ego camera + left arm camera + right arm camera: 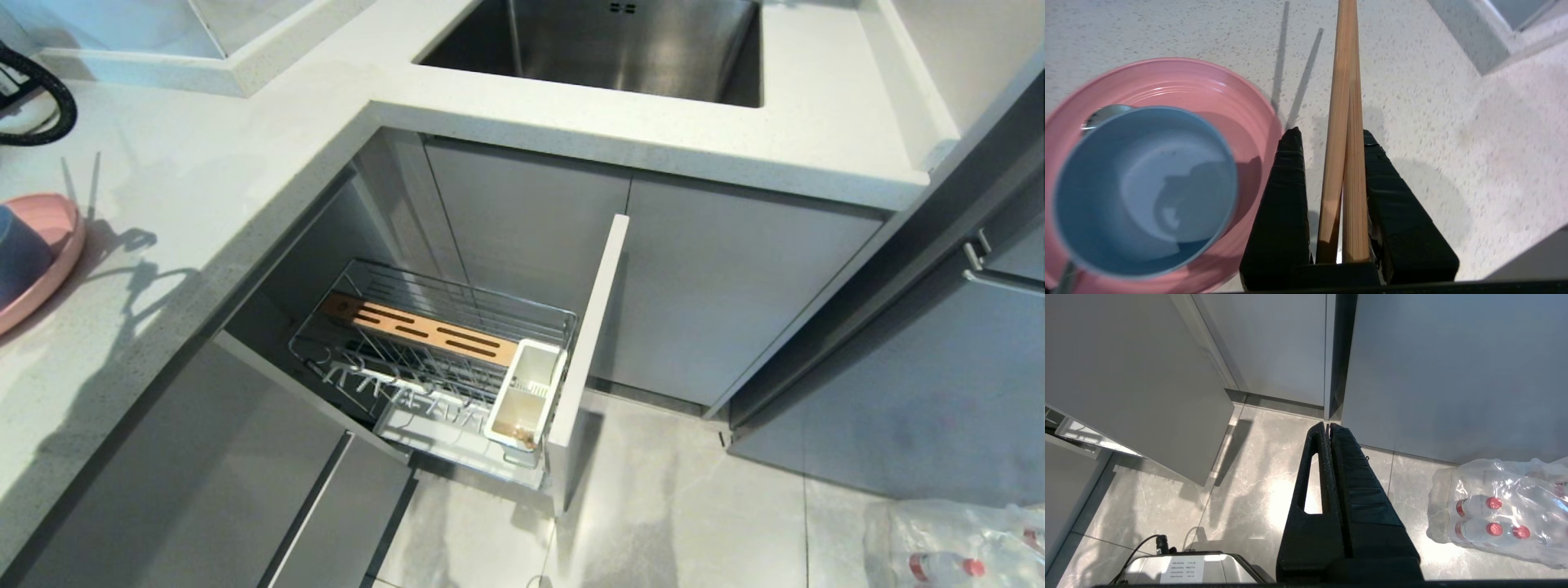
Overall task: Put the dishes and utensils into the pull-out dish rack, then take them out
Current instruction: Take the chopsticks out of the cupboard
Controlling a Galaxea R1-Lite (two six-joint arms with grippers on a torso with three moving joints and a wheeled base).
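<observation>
Light wooden chopsticks [1346, 134] with fine grain were seen above a speckled stone-like countertop [1167, 28]; the pink plate [1216, 94] looked glossy, the chrome wire rack [457, 343] glossy, its caddy [526, 392] probably white plastic

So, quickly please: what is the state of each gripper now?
Left gripper: closed on the chopsticks, above the countertop.
Right gripper: closed, holding nothing.

Bowl [1145, 190] on plate [1180, 85]; spoon [1102, 116] seemingly beneath bowl; chopsticks [1345, 143] beside plate.
</observation>
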